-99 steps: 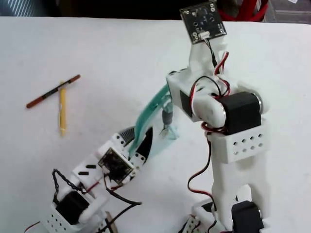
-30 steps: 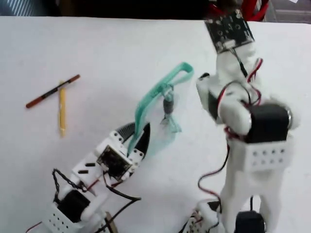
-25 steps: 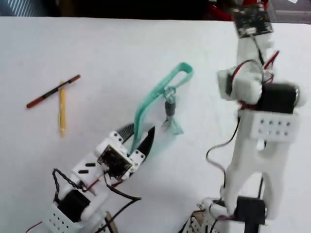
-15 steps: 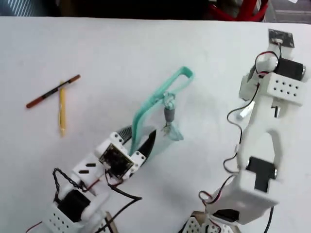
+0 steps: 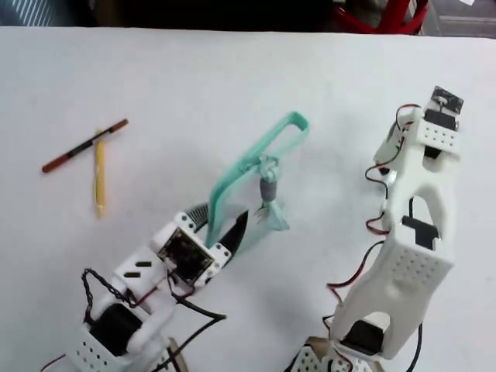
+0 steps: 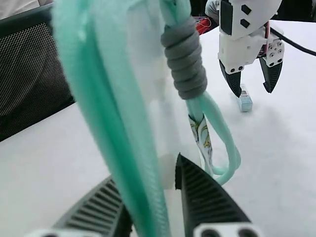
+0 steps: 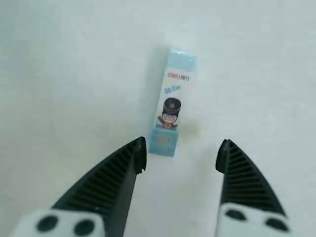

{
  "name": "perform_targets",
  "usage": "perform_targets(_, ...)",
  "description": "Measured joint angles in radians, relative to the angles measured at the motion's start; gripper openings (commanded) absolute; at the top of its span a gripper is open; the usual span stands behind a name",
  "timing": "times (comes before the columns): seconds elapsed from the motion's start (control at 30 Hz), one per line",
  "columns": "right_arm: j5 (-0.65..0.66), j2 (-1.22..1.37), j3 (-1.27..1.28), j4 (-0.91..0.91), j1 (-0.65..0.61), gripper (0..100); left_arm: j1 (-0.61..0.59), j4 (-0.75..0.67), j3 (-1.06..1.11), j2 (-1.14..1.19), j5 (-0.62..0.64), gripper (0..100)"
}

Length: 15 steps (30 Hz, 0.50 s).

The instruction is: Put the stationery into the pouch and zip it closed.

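On the white table (image 5: 194, 77), a transparent plastic pouch with a mint-green zipper rim (image 5: 249, 164) stands on its edge near the centre. In the high view it runs from the left gripper (image 5: 219, 221) towards 1 o'clock. The left gripper comes from the 7 o'clock corner and is pressed on the lower end of the pouch, with the green rim between its grey ribbed finger and its black finger. A grey zipper pull wound with cord (image 5: 267, 188) hangs from the rim about halfway along, and a mint-green cord loop hangs under it. The right arm (image 5: 411, 232) stands at 3 to 4 o'clock of the table, well apart from the pouch. Its right gripper (image 7: 181, 150) points down at the table with its two black fingers spread. A small light-blue rectangular eraser with a cartoon figure on it (image 7: 171, 109) lies flat on the table there, its near end in the gap and just beside one finger tip; I cannot tell if they touch. At 9 o'clock of the table lie a thin red-brown pen (image 5: 85, 145) and a yellow pencil (image 5: 99, 172). They cross at the upper end of the pencil, well apart from the pouch.
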Motion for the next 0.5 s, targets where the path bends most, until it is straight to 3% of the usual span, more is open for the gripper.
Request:
perform_targets(0.1, 0.0, 0.041, 0.002, -0.034, -0.009, 21.3, 0.0, 0.0, 0.0, 0.0, -0.003, 12)
perform_targets(0.23, 0.0, 0.072, 0.002, -0.066, -0.011, 0.2, 0.0, 0.0, 0.0, 0.0, -0.003, 12)
perform_targets(0.3, 0.0, 0.077, 0.002, -0.066, -0.011, 4.1, 0.0, 0.0, 0.0, 0.0, -0.003, 12)
perform_targets(0.5, 0.0, 0.074, 0.0, -0.04, -0.003, 1.8, 0.0, 0.0, 0.0, 0.0, -0.003, 12)
